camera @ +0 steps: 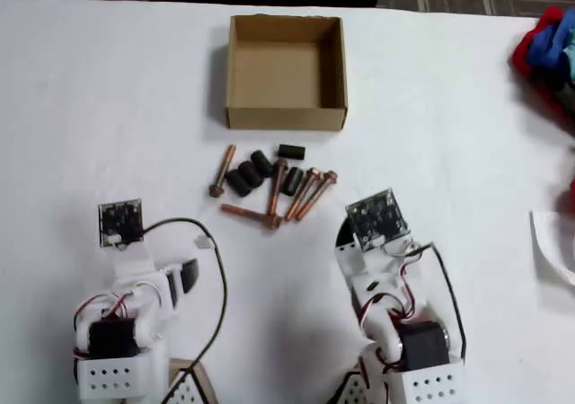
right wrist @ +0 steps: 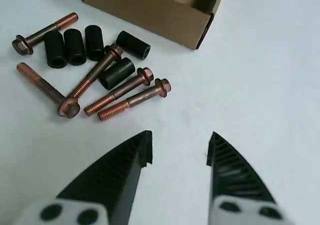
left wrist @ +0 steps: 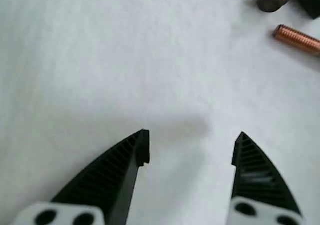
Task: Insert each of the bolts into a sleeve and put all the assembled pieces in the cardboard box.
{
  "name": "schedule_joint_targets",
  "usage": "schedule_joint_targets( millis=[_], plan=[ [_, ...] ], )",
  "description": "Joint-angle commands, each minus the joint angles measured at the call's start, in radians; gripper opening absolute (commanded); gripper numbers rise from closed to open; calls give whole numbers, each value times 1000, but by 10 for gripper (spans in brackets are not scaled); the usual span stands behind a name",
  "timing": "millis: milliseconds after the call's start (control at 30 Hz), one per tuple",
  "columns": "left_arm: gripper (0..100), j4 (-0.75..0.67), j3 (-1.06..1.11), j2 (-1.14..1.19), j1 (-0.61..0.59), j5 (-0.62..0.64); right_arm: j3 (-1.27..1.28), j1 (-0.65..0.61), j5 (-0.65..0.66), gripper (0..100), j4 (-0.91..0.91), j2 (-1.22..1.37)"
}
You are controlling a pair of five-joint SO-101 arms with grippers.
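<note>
Five copper bolts [right wrist: 95,75] and five black sleeves [right wrist: 75,46]: rigid, smooth, likely to roll; grasp bolts mid-shank; left gripper [left wrist: 193,140] and right gripper [right wrist: 180,140] gape empty.

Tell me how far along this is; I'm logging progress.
Done: nothing; the cardboard box is empty. In hand: nothing; the left gripper and right gripper are open and empty. Remaining: everything; five bolts and five sleeves lie loose beside the box, none joined.

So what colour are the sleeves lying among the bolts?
Black, plain with no pattern. The sleeves show best in the right wrist view.
</note>
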Motion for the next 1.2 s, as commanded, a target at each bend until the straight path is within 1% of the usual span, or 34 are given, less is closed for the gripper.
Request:
schedule_joint_targets(
  millis=[0, 67, 133, 300, 433, 600, 667, 733, 800, 967, 1033, 1067, 1167],
  plan=[
    [283, -18, 22, -9, -8, 5, -227, 10, 18, 183, 1, 222],
    [283, -18, 22, -9, -8, 5, -374, 10, 15, 183, 13, 414],
    [283, -18, 22, -9, -8, 5, -546, 12, 12, 181, 68, 622],
    [283, -18, 22, -9, -8, 5, -979, 1, 9, 181, 354, 1035],
    [283, -18, 22, -9, -8, 5, -1211, -50, -17, 183, 484, 1233],
    [283, -18, 22, -9, -8, 5, -1367, -197, 18, 183, 604, 1417],
    [283, -18, 22, -9, -8, 5, -1450, -237, 2, 183, 630, 1492],
    [283, -18, 22, -9, -8, 5, -1544, -246, -26, 183, 639, 1583],
    [283, -18, 22, -9, -8, 5, -1645, -255, -23, 183, 651, 1698],
    [283, -18, 22, -9, -8, 5, -1918, -311, -31, 180, 769, 2032],
    [283, -18, 22, -9, -8, 5, -2012, -306, -32, 180, 782, 2134],
    [283, -18, 22, -9, -8, 5, -2053, -302, -52, 180, 782, 2166],
    [283, -18, 22, -9, -8, 5, -2150, -269, -173, 180, 782, 2252]
  ],
)
